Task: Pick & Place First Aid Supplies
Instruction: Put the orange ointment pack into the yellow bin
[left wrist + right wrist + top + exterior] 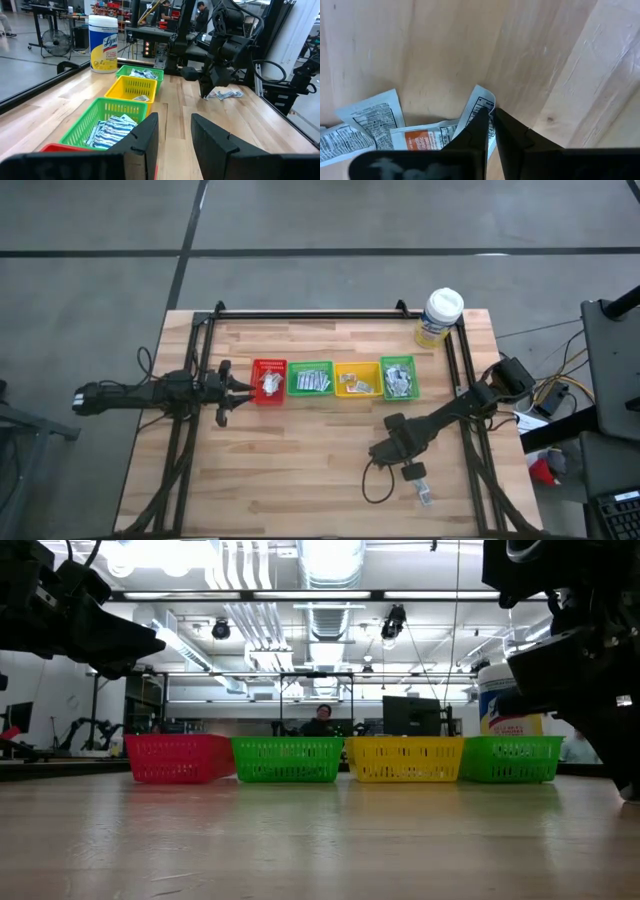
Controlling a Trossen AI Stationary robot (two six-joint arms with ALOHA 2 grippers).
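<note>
A small pile of first aid supplies (425, 495), flat white sachets with printed text, lies on the wooden table near its front right. In the right wrist view there are four: two white (370, 120), one with an orange patch (420, 137) and one blue-edged (481, 99). My right gripper (490, 112) points down over the pile and is shut on the blue-edged sachet. My left gripper (175, 130) waits open at the table's left, beside the red bin (269, 380), touching nothing. My right gripper pinches the blue-edged sachet between its two fingers at the sachet's free end (479, 102), which shows just past the fingertips. The fingers come from above, pointing down. The sachet lies low on the table against the other sachets; the fingers hide the rest of it.
Four small bins stand in a row mid-table: red, green (311, 378), yellow (357, 379) and green (398, 377), each holding sachets. A yellow wipes tub (440, 317) stands at the far right. A black frame (300, 313) rims the table. Bare wood lies in front of the bins.
</note>
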